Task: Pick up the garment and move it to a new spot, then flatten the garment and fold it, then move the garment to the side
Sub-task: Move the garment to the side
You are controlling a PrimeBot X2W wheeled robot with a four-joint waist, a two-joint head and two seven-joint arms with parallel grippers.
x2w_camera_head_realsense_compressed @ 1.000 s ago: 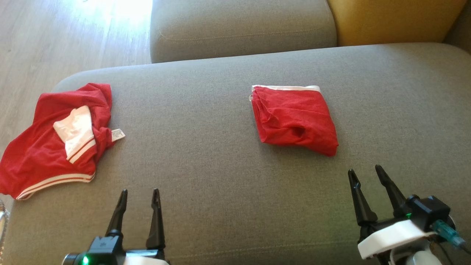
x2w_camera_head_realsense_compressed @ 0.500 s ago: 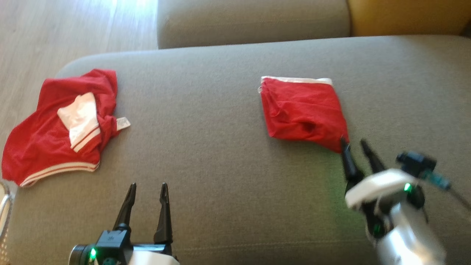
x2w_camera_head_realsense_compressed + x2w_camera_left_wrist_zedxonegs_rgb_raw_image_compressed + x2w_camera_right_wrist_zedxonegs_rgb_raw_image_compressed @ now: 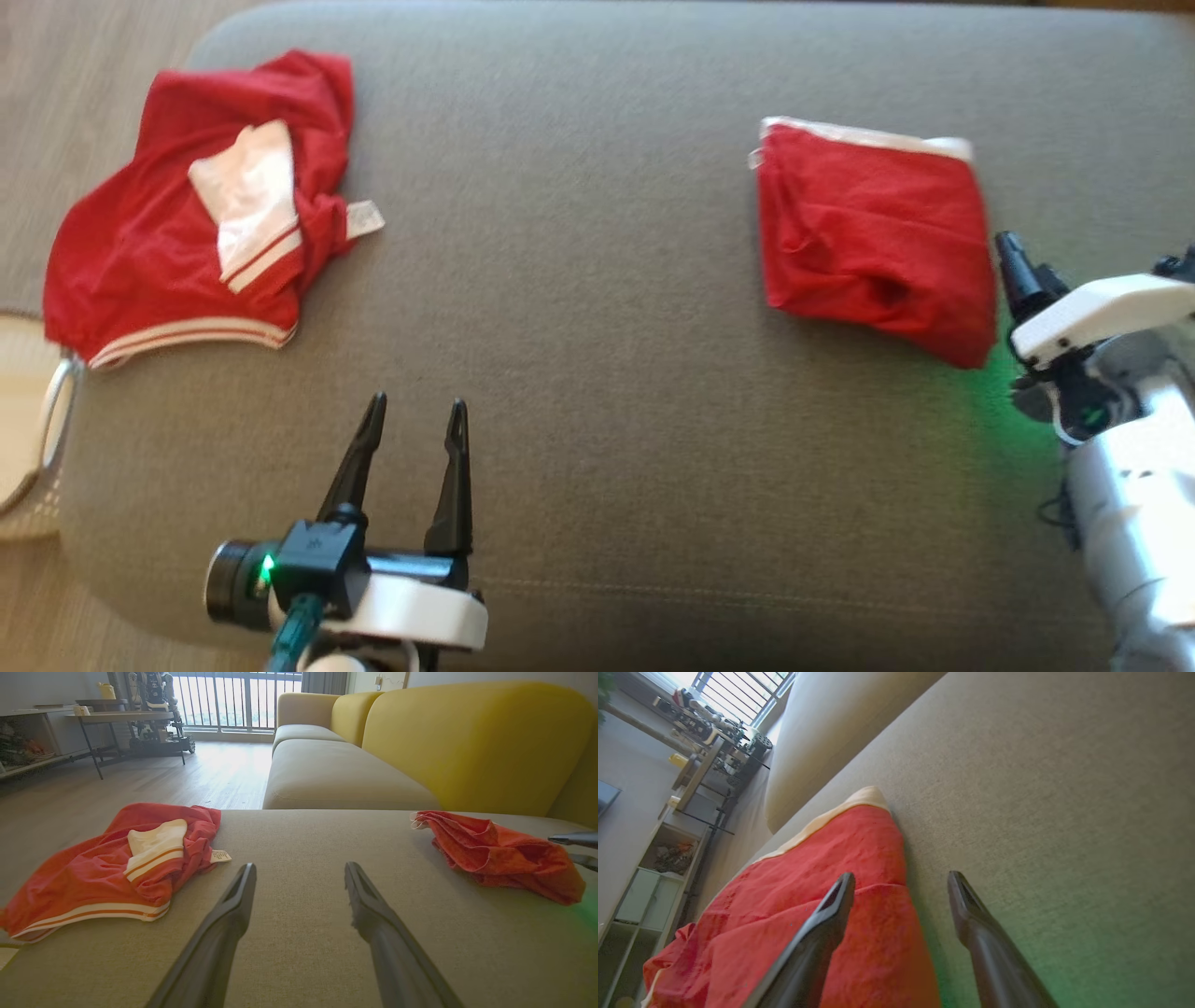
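Daylight from the barred window (image 3: 233, 700) glares on the floor (image 3: 219, 765); we note motion blur in the head view and a green glow on the cushion (image 3: 980, 401).

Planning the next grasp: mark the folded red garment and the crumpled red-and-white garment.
folded red garment (image 3: 873, 238), head view, middle of its top layer.
crumpled red-and-white garment (image 3: 140, 252), head view, red body fabric.

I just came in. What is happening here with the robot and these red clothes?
A two-armed robot is handling clothes on a grey sofa seat. Its right gripper is open at the right edge of the folded red garment, with the jaws straddling that edge and nothing gripped yet. Its left gripper is open and empty above bare cushion. A crumpled red garment with white stripes lies at the seat's left end.
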